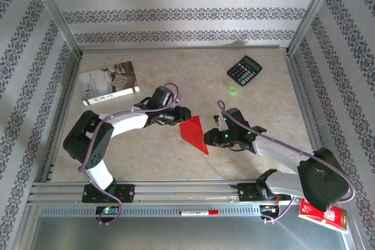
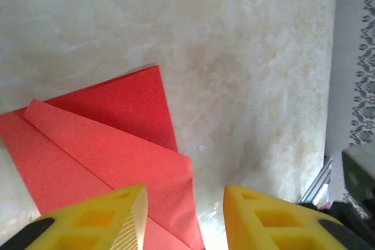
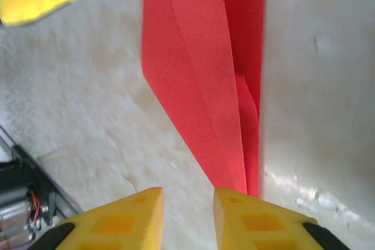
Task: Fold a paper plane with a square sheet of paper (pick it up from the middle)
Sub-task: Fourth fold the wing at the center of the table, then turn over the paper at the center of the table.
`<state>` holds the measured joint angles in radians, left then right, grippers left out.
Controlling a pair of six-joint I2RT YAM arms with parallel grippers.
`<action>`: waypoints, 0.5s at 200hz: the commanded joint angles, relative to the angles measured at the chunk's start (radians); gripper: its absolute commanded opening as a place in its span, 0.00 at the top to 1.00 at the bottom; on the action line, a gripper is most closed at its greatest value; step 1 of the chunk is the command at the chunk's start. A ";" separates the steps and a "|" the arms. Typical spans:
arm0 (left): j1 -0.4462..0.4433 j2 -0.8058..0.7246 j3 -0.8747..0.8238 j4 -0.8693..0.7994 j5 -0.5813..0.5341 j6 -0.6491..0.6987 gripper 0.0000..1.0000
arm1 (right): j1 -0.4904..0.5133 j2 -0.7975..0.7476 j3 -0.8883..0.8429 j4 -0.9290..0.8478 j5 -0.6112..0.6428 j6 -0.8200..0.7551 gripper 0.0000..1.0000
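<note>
Yellow fingers of your left gripper sit nearest the lens. They are parted a moderate way with nothing pinched. One fingertip overlaps the edge of the red sheet; you cannot tell whether it touches.

Right gripper: narrow gap, empty. The sheet's point ends just beside one finger.

Overhead: the sheet lies flat mid-table as a layered wedge, its point toward 5 o'clock. The left gripper is at its 10 to 11 o'clock and the right at its 3 o'clock, both close. The calculator is well apart at 1 o'clock.

Step, as judged: mid-fold. Diagonal flaps are laid over and a centre line is forming, but this is not yet a slim dart. Neither arm holds anything, so it reads as a gap between creases.

Next move, as judged: you need a fresh grip on one long edge while the other gripper pins the wedge. Thin paper lying flat gives little to catch, so come in low at the free edge and keep the layers from sliding.
</note>
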<state>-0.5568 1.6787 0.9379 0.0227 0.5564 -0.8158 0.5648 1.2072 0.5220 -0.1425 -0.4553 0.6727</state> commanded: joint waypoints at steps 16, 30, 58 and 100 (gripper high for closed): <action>0.018 -0.093 -0.057 -0.051 -0.029 0.029 0.57 | -0.003 0.117 0.128 -0.048 0.112 -0.137 0.66; 0.024 -0.110 -0.067 -0.062 -0.032 0.029 0.56 | 0.002 0.183 0.167 -0.045 0.115 -0.162 0.62; 0.041 -0.130 -0.089 -0.066 -0.035 0.029 0.56 | 0.013 0.296 0.228 -0.032 0.112 -0.200 0.60; 0.068 -0.142 -0.112 -0.067 -0.023 0.029 0.56 | 0.022 0.408 0.280 -0.027 0.098 -0.233 0.60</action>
<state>-0.5072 1.5715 0.8413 -0.0166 0.5373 -0.8101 0.5743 1.5776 0.7673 -0.1577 -0.3603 0.4870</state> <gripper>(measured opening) 0.442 0.402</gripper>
